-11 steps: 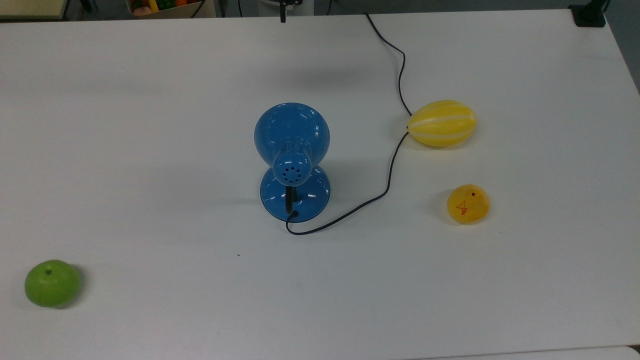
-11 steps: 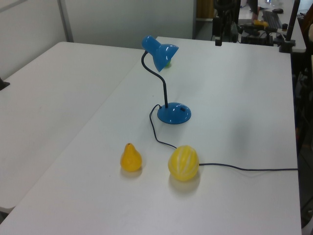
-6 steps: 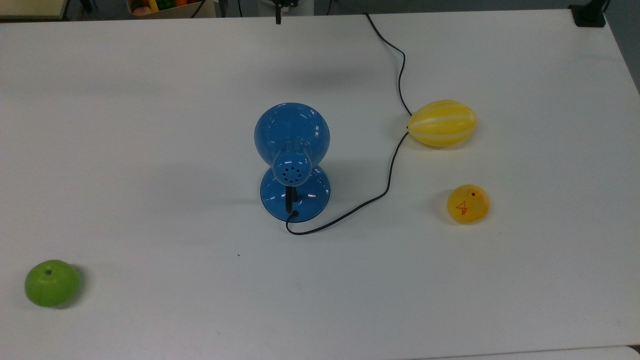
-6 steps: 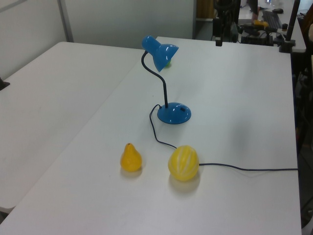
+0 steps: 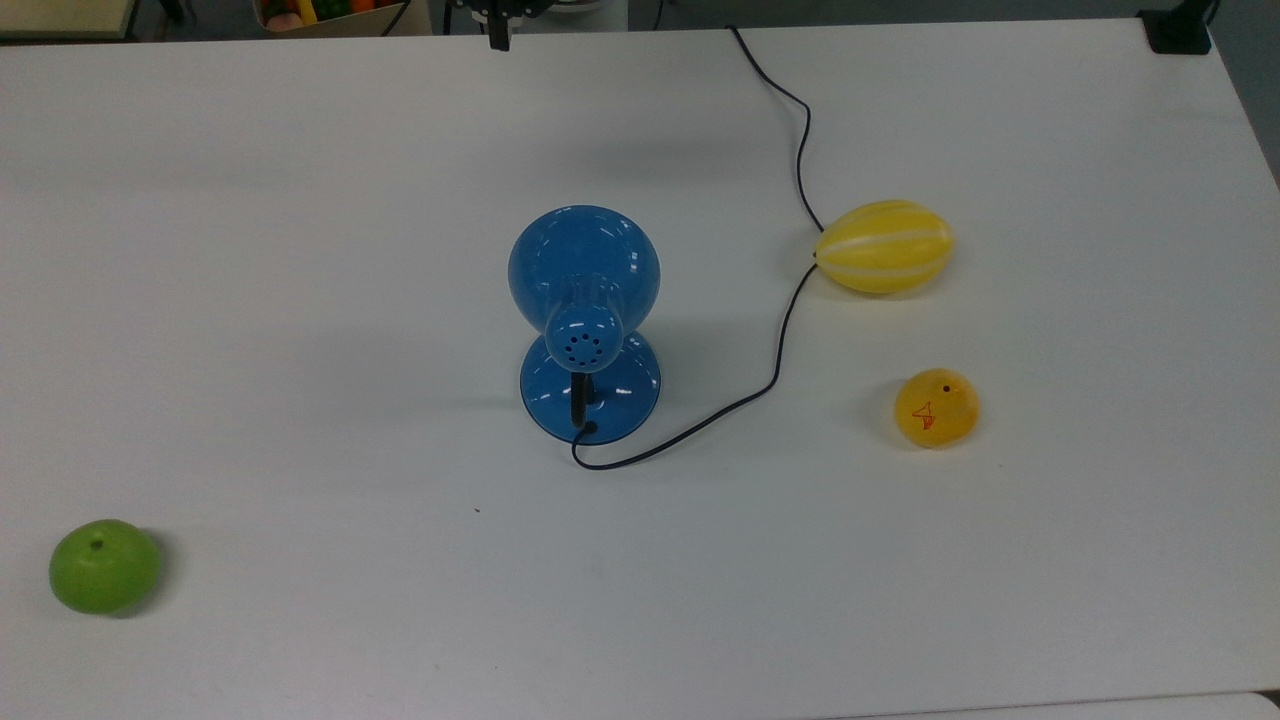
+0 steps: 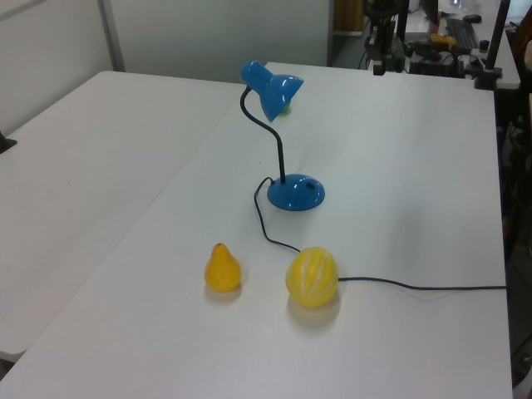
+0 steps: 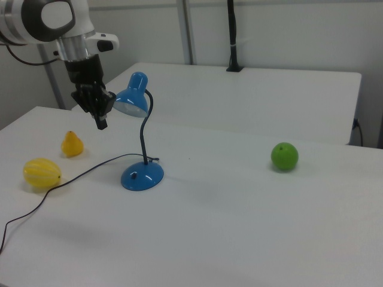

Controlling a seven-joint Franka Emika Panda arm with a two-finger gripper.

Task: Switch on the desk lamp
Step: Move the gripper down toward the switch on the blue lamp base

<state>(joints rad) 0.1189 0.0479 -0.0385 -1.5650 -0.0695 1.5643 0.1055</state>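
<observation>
Desk lamp [image 5: 584, 320] is found unlit at mid-frame of the top view on the worktop [image 5: 300, 300], while the gripper [image 7: 100, 119] hangs at upper left of the right view, fingers apparently closed; the base switch should be approached vertically and pressed gently.

The arm [image 7: 45, 18] has glossy white rounded shells with a dark grey round joint cap and a silver wrist ring. Below hangs a black end effector [image 7: 100, 122], seemingly narrow-tipped, a dark cable trailing behind.
</observation>
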